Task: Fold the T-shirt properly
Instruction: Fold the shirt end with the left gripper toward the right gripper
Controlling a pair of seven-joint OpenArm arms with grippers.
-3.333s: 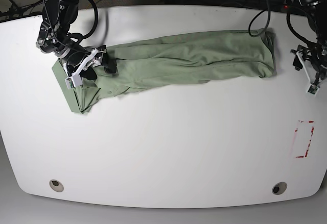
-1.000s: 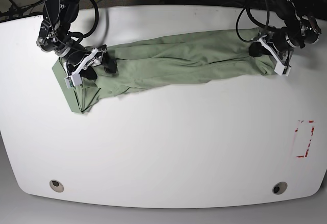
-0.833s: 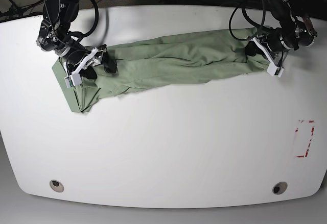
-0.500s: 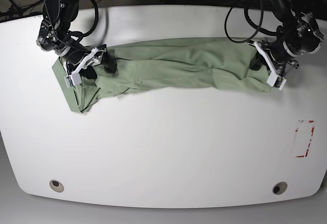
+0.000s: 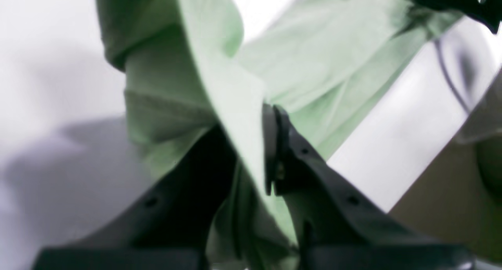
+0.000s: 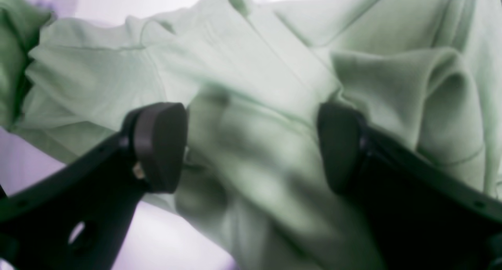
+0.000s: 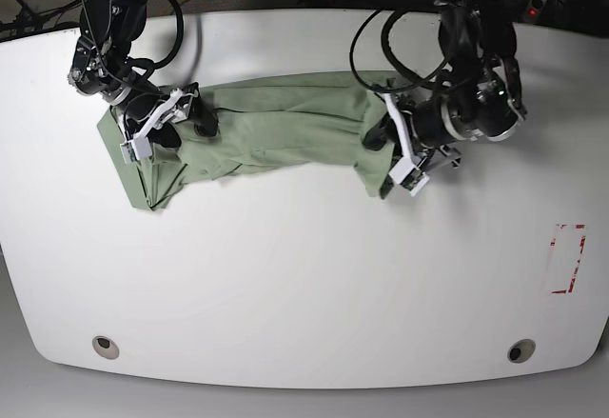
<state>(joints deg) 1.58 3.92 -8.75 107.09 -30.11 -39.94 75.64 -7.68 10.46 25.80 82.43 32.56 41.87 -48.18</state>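
Note:
The pale green T-shirt [image 7: 285, 128] lies bunched across the back of the white table [image 7: 304, 275]. My left gripper [image 7: 395, 161] is shut on its right end, which hangs doubled over toward the middle. In the left wrist view the left gripper [image 5: 251, 124] pinches a fold of T-shirt [image 5: 219, 77] between its black fingers [image 5: 290, 152]. My right gripper [image 7: 171, 118] stands open over the shirt's left end. In the right wrist view the right gripper [image 6: 249, 144] has its pads [image 6: 159, 144] wide apart, with rumpled T-shirt [image 6: 255, 85] beneath and between them.
A red-marked rectangle [image 7: 568, 258] is on the table at the right. Two round holes [image 7: 106, 346] [image 7: 520, 350] sit near the front edge. Dark cables [image 7: 419, 28] loop behind the left arm at the table's back edge.
My left gripper has carried the shirt's right end leftward and toward the front, so the shirt is shorter and doubled over there. The right arm has not moved.

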